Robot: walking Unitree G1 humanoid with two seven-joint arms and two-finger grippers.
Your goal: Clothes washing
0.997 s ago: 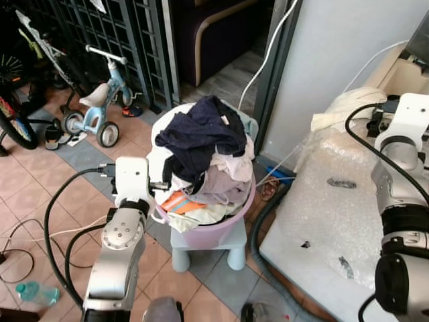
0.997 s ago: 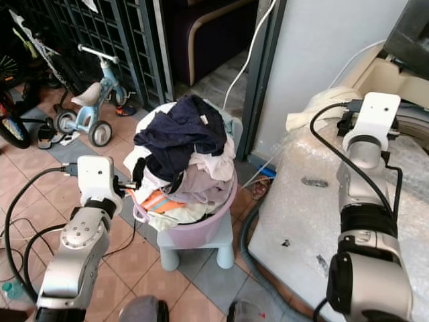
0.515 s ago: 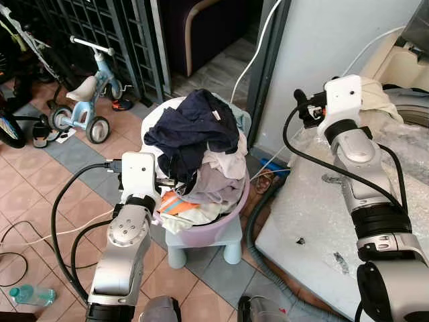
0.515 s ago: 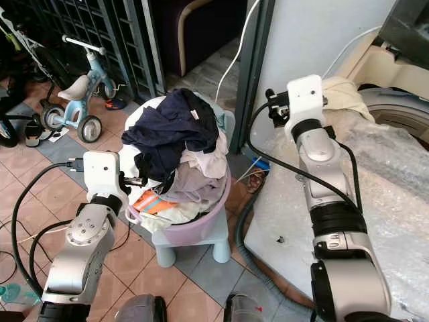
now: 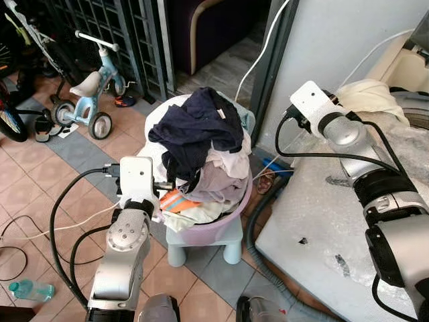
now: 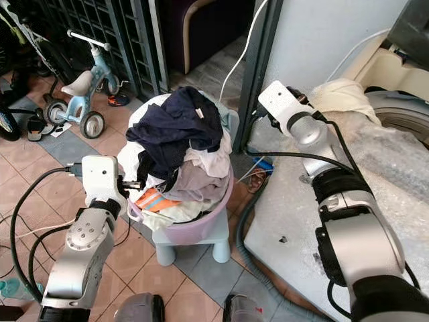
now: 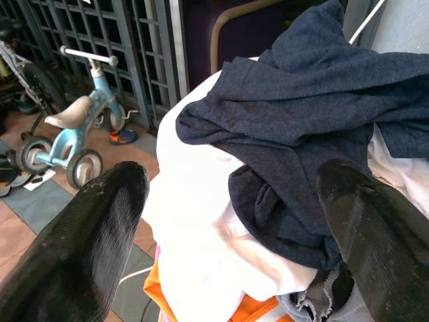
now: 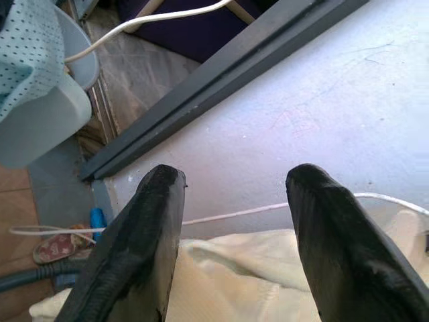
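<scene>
A pink basin [image 5: 224, 227] stands on a pale blue stool [image 5: 233, 243], heaped with clothes. A dark navy garment [image 5: 201, 127] lies on top, over white, lilac and orange pieces. My left gripper [image 7: 234, 194] is open at the heap's left side, its fingers [image 7: 100, 221] spread either side of the navy garment and not touching it. My right gripper [image 8: 231, 201] is open with nothing in it, held out between the heap and the washing machine and facing the grey wall [image 8: 322, 100]. A cream cloth [image 5: 372, 94] lies just beneath it on the machine.
The washing machine [image 5: 375, 215] on the right is covered in bubble wrap. A grey hose [image 5: 258, 228] and a slipper lie on the floor beside it. A child's tricycle [image 5: 87, 100] stands by the metal grille. Cables and a plastic bottle [image 5: 27, 290] lie on the tiles at left.
My right arm has swung left from above the washing machine to the gap by the wall, close to the heap. The left gripper stays at the basin. The camera shifted slightly.
</scene>
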